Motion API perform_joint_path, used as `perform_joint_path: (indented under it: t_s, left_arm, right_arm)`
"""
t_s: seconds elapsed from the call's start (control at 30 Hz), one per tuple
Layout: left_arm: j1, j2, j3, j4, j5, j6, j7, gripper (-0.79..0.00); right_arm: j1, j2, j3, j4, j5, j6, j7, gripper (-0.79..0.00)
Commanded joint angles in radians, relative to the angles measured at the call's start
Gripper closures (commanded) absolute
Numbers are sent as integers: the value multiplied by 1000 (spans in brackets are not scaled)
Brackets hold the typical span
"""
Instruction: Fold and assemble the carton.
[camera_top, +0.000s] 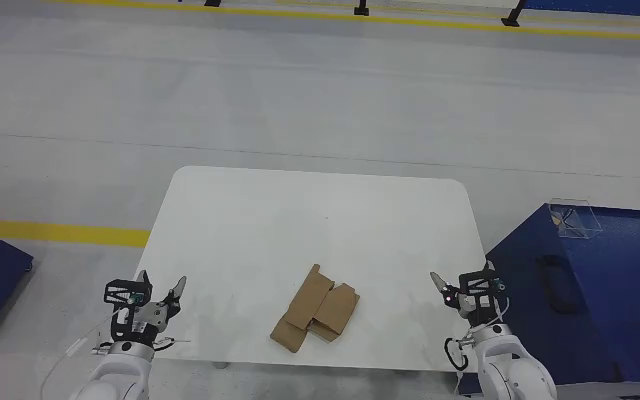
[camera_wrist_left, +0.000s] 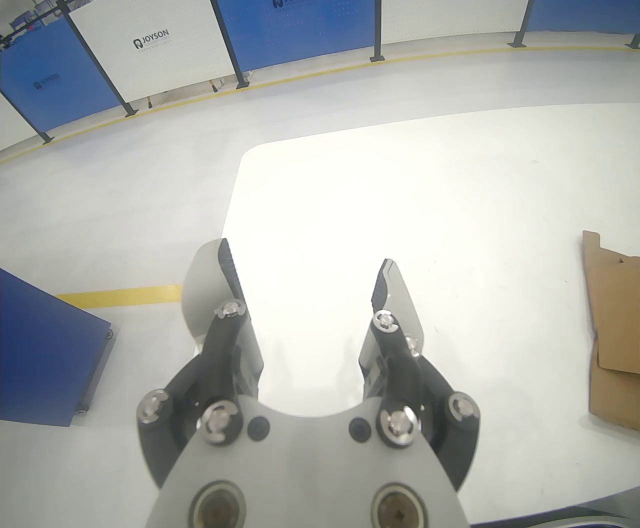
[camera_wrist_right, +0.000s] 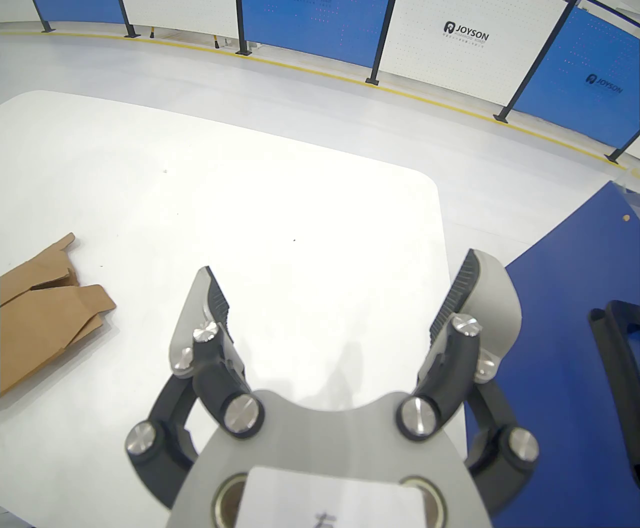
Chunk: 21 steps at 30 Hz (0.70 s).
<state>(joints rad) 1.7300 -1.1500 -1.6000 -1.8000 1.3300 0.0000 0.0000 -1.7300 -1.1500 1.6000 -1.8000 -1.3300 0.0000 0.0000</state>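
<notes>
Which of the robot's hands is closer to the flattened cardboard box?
Right, narrowly. The right gripper is by the table's near edge on one side of the box; the left gripper is by the near corner on the other side.

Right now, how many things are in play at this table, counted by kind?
Flattened brown cardboard carton, lying on the table: 1
Open grippers: 2, the left gripper and the right gripper, neither touching the carton
White table: 1
Total: 4
</notes>
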Motion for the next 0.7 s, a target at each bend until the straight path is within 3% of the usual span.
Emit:
perform_joint_path:
  t_s: [0.0, 0.27, 0.3, 0.33, 0.5, 0.57, 0.67]
  left_arm:
    - [0, 0, 0, 0, 0, 0, 0, -463]
    - [0, 0, 0, 0, 0, 0, 0, -467]
    - [0, 0, 0, 0, 0, 0, 0, -785]
    - [0, 0, 0, 0, 0, 0, 0, -785]
    - [0, 0, 0, 0, 0, 0, 0, -785]
    - [0, 0, 0, 0, 0, 0, 0, -785]
    - [0, 0, 0, 0, 0, 0, 0, -785]
  right_arm:
    - [0, 0, 0, 0, 0, 0, 0, -784]
    - [0, 0, 0, 0, 0, 0, 0, -784]
    - [-2, -1, -5, -3, 16, -14, 2, -785]
    - [-4, -1, -9, -13, 58, -49, 4, -785]
    - [-21, 6, 51, -7, 578, -417, 192, -785]
    - [-4, 14, 53, 41, 847, -559, 373, -785]
    - [68, 32, 30, 129, 1234, -628, 713, -785]
